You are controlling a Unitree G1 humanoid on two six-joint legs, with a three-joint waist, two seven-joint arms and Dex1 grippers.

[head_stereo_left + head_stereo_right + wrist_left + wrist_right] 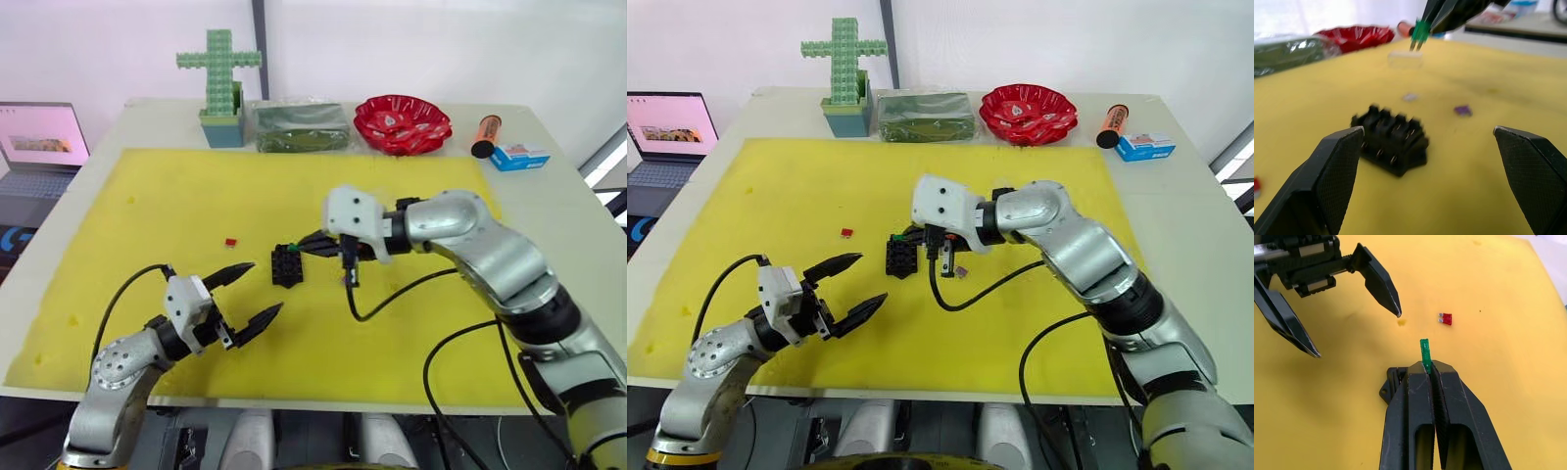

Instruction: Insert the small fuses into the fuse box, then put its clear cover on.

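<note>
While the right gripper (1427,368) pinches the green fuse (1424,352) between its closed fingertips, it hangs well above and to one side of the fuse box (287,264), which sits near the middle of the yellow mat (176,206). The fuse sticks out past the fingertips, its two metal prongs pointing down in the left wrist view, clear of the box's slots.

The left gripper (247,294) hovers low over the mat nearer the front edge, its two fingers spread wide with nothing between them; the fuse box lies beyond the gap, apart from both tips.

A red fuse (231,241) lies on the mat to the robot's left of the box, apart from it. A brownish-purple fuse (1462,110) and a pale grey fuse (1410,97) lie on the mat on the box's far side as the left wrist sees it, and the clear cover (1405,59) rests farther off in the same direction.

Open yellow mat surrounds the box on all sides, with wide bare stretches toward the left and front edges. Along the table's far edge, off the mat, stand a green block cross (219,65), a green packet (301,127), a red bowl (403,123), an orange marker (485,135) and a small blue box (519,156). A laptop (37,147) sits beyond the table's left edge.
</note>
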